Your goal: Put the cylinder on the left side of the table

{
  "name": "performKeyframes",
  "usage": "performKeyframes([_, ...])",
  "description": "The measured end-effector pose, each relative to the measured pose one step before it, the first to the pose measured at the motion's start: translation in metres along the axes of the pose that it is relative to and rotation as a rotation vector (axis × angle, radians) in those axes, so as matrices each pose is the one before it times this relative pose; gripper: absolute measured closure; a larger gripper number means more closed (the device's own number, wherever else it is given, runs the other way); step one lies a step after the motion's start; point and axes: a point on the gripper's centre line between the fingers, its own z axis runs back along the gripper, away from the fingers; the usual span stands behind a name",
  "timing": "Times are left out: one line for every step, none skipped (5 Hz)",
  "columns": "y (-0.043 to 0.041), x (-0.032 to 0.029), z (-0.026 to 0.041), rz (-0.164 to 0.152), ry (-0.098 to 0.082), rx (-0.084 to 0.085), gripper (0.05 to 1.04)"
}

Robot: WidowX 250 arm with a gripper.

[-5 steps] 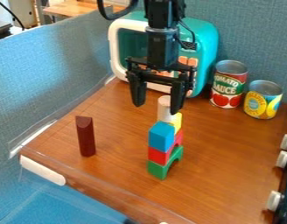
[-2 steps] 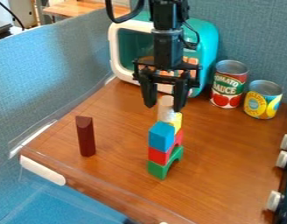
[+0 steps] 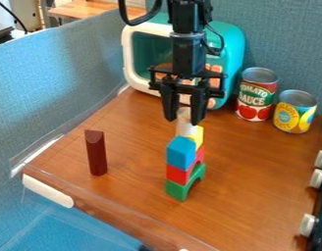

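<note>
Our tool (image 3: 184,120) grasps the pale cylinder (image 3: 185,129) by its upper end, upright atop the block stack (image 3: 179,174), approx. mid-table (image 3: 134,181); prob. held high so we lift it w/o toppling blocks, then go L.

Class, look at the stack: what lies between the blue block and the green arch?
The camera view shows a red block between the blue block above and the green arch below.
</note>
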Motion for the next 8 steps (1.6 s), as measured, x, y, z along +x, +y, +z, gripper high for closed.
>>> performKeyframes([0.00204,0.00080,0.00374,0.0046,-0.0005,0.0180,0.575])
performKeyframes([0.00371,0.00913,0.01611,0.0224,-0.0477,-0.0275,0.575])
performKeyframes([0.01644,0.01541,0.01793,0.0666,-0.0392,-0.0238,0.575])
performKeyframes([0.02382,0.01031,-0.02568,0.0481,0.0828,0.0548,0.575])
performKeyframes([0.01711,0.01298,-0.03861,0.0194,0.0888,0.0404,0.575])
performKeyframes([0.00310,0.00563,-0.02716,-0.0076,0.0586,0.0628,0.575])
performKeyframes([-0.00578,0.00575,-0.02259,-0.0399,0.0486,0.0008,0.575])
performKeyframes([0.00085,0.00418,-0.00121,-0.0072,-0.0231,-0.0066,0.575])
